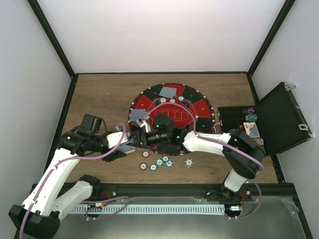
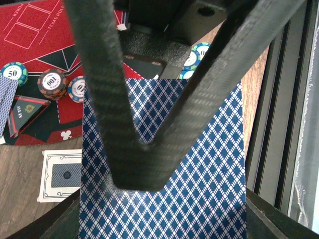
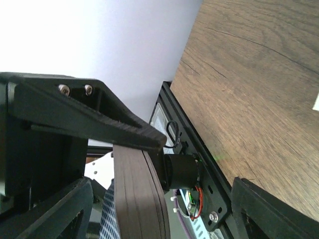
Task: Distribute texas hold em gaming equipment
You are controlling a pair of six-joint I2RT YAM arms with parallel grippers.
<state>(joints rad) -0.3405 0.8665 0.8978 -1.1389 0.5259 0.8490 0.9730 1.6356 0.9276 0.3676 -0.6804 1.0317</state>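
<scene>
A deck of blue-diamond-backed cards [image 2: 199,189] is pinched in my left gripper [image 1: 131,145], and a black finger of my right gripper crosses its top card. My right gripper [image 1: 142,135] reaches in from the right and stands open at the deck; my left gripper's finger touches the stack's edge [image 3: 139,199], while the right gripper's fingers are well apart. Striped chips [image 1: 159,162] lie on the wood in front of the mat. More chips [image 2: 52,82] sit on the mat, and a single card [image 2: 62,175] lies on the table. Grey-blue cards [image 1: 168,92] rest on the mat.
The round red-and-black mat [image 1: 199,107] fills the table's middle. A black hinged case [image 1: 281,119] stands open at the right, with chips and cards [image 1: 251,128] inside. Black frame posts and white walls enclose the table. A rail [image 3: 199,144] runs along the near edge.
</scene>
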